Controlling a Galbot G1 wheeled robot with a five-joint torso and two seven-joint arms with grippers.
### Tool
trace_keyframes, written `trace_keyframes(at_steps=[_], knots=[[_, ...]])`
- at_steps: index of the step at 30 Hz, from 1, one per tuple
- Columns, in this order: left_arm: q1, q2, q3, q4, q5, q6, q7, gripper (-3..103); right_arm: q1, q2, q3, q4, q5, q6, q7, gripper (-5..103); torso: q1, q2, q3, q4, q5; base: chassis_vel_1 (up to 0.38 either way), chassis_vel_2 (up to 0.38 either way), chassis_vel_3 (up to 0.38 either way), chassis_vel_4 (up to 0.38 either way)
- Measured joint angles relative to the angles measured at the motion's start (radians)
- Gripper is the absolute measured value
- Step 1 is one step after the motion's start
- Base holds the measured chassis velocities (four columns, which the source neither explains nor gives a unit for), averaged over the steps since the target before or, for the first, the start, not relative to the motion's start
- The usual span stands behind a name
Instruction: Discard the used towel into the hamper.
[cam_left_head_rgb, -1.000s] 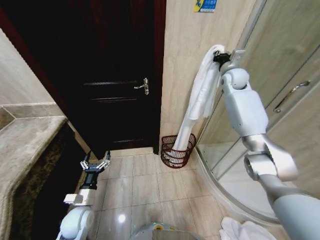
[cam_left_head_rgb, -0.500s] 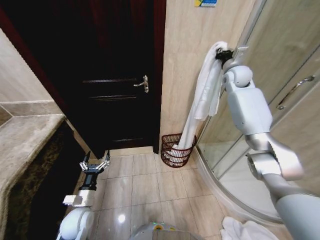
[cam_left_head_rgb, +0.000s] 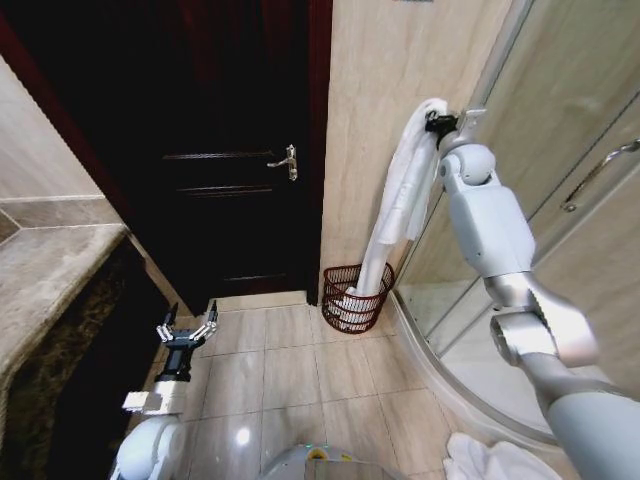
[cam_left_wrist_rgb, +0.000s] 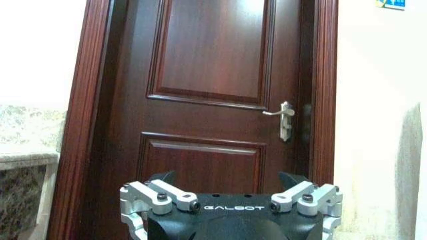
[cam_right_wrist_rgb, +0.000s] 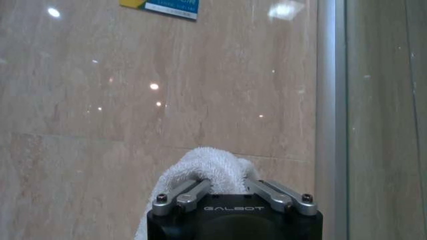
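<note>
A: Door (cam_left_head_rgb: 225, 150) fills the upper left of the head view; what sits below it?

B: The left gripper (cam_left_head_rgb: 187, 330), lower left, jaws spread and holding nothing.

A: And the hamper (cam_left_head_rgb: 355, 298)?

B: Centre, on the floor against the wall, the towel (cam_left_head_rgb: 400, 195) trailing into it.

A: Upper right?

B: The right gripper (cam_left_head_rgb: 437, 122), jaws pinching the towel's top.
</note>
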Motion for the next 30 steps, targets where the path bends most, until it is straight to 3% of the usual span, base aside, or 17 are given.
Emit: trace_keyframes(at_steps=[30], knots=[[0.003, -0.003, -0.002, 0.004, 0.001, -0.01, 0.009, 100, -0.057, 0.009, 0.016, 0.017, -0.02, 0.007, -0.001, 4, -0.062, -0.14, -0.077, 0.0, 0.0001, 0.0, 0.0, 0.0, 0.0]])
